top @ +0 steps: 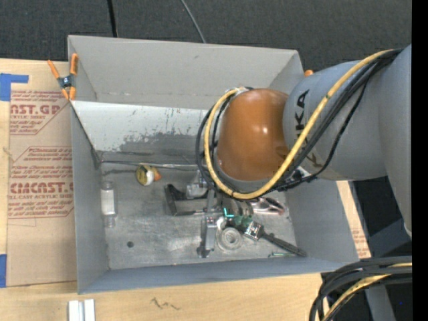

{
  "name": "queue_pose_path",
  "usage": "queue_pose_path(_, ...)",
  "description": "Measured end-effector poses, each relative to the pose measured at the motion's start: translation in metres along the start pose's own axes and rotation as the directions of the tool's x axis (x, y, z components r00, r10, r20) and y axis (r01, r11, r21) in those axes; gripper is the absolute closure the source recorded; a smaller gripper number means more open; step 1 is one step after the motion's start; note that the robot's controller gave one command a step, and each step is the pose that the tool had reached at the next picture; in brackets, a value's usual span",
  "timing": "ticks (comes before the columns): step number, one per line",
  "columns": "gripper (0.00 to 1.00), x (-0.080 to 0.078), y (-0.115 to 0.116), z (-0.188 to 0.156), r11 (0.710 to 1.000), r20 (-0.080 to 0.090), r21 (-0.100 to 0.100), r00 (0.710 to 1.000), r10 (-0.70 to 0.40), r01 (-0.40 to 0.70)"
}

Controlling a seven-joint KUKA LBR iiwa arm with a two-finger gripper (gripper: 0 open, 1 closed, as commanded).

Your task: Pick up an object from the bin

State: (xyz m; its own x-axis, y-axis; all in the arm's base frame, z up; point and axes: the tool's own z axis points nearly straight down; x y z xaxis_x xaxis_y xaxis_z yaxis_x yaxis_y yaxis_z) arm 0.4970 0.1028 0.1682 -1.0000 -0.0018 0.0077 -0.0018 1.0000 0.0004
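Grey scratched metal bin [87, 179]. The end effector [212, 227], grip state not discernible, sits near the front wall beside a silver ring [231, 239] and a black block [175, 199]. A clear vial [107, 202] lies by the left wall.

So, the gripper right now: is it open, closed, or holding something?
Gripper: cannot be told. It is low at the front of the bin, beside a greyish ring.

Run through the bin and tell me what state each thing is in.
Clear vial: lying flat, alone at the left.
Brass-coloured knob: on its side near the bin back wall.
Black block: flat on the floor, in the middle.
Metal ring: flat in the front heap.
Dark rod: lying flat, front right.
End effector: low, beside the Metal ring.
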Motion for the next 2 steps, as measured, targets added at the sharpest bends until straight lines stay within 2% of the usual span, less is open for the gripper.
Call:
queue_pose_path(1,0.00,-0.002,0.000,-0.004,1.000,0.008,-0.001,1.000,0.001,-0.001)
queue_pose_path(2,1.00,-0.068,-0.005,0.071,1.000,0.013,-0.001,1.000,0.011,-0.011)
